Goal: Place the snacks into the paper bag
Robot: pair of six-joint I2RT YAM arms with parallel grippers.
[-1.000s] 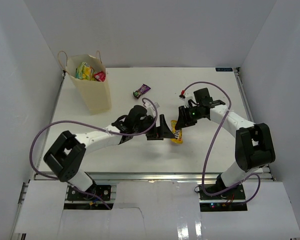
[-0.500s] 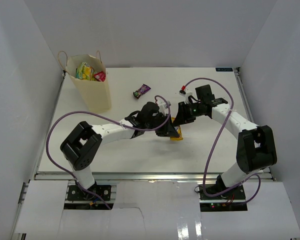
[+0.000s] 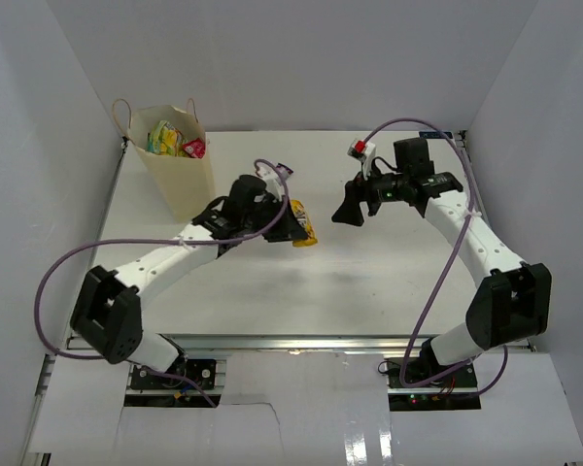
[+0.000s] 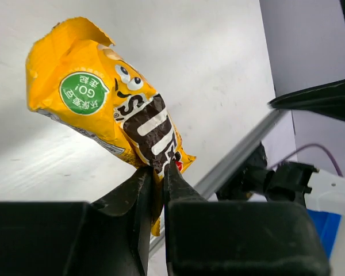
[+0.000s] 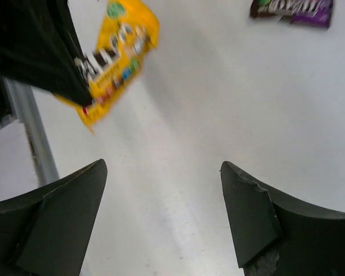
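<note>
Left wrist shows left gripper (image 4: 158, 171) pinching yellow packet (image 4: 98, 109); right gripper (image 5: 161, 172) gapes.

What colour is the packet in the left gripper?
The packet is yellow with a brown band; left wrist view shows it best.

White links (image 3: 165, 258), black joints (image 3: 107, 311), purple cables (image 3: 408, 120), perhaps braided.
</note>
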